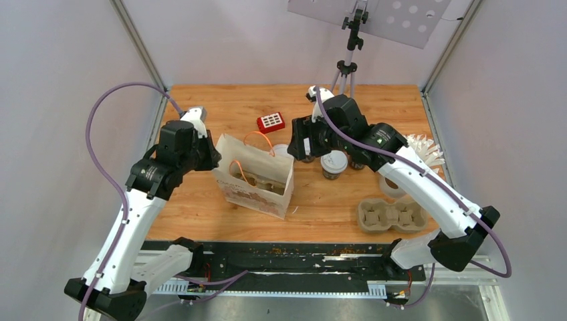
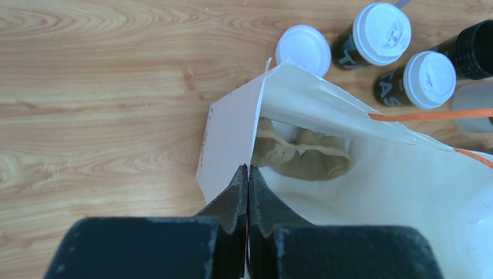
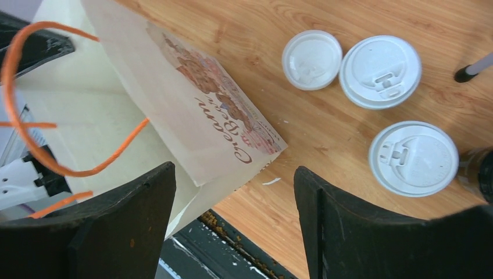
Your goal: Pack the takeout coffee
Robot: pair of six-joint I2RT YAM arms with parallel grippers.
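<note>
Two black takeout coffee cups with white lids stand on the table beside the bag, seen in the right wrist view [image 3: 312, 59], [image 3: 380, 71], [image 3: 413, 158] and in the left wrist view [image 2: 302, 49], [image 2: 381, 26], [image 2: 429, 78]. One shows plainly in the top view [image 1: 333, 164]. A cream paper bag [image 1: 254, 177] with orange handles stands open. My left gripper [image 2: 248, 168] is shut on the bag's left rim [image 1: 212, 155]. My right gripper [image 3: 232, 180] is open and empty, hovering above the bag's right side and the cups [image 1: 297, 144].
A moulded cardboard cup tray [image 2: 302, 154] lies inside the bag. A second tray [image 1: 391, 214] sits on the table at front right. A white cup of straws [image 1: 424, 150], a red box [image 1: 271, 122] and a tripod [image 1: 346, 70] stand further back.
</note>
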